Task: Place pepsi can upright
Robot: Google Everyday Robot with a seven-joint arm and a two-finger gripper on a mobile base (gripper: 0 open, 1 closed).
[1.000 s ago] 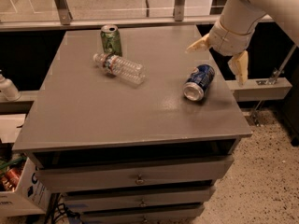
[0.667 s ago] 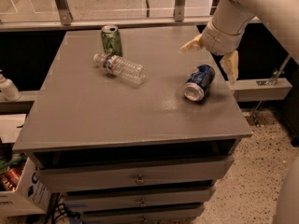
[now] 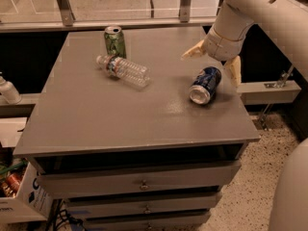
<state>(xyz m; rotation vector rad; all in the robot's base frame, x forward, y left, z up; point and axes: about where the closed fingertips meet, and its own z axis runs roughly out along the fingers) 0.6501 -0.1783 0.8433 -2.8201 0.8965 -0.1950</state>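
Note:
The pepsi can [image 3: 205, 84], blue with silver ends, lies on its side on the right part of the grey cabinet top [image 3: 96, 114], its open end facing the front. My gripper [image 3: 214, 63] hangs just above and behind the can, open, one tan finger [image 3: 194, 50] to the can's left rear and the other finger [image 3: 234, 70] at its right side. The fingers do not touch the can. The white arm reaches in from the upper right.
A green can [image 3: 115, 41] stands upright at the back of the top. A clear plastic bottle [image 3: 122, 70] lies on its side in front of it. Drawers [image 3: 139, 183] are below the top. A white bottle [image 3: 8, 90] stands on a shelf at the left.
My gripper has moved left and slightly down, from beyond the can's right rear to straddling above the can. The can, bottle and green can have not moved.

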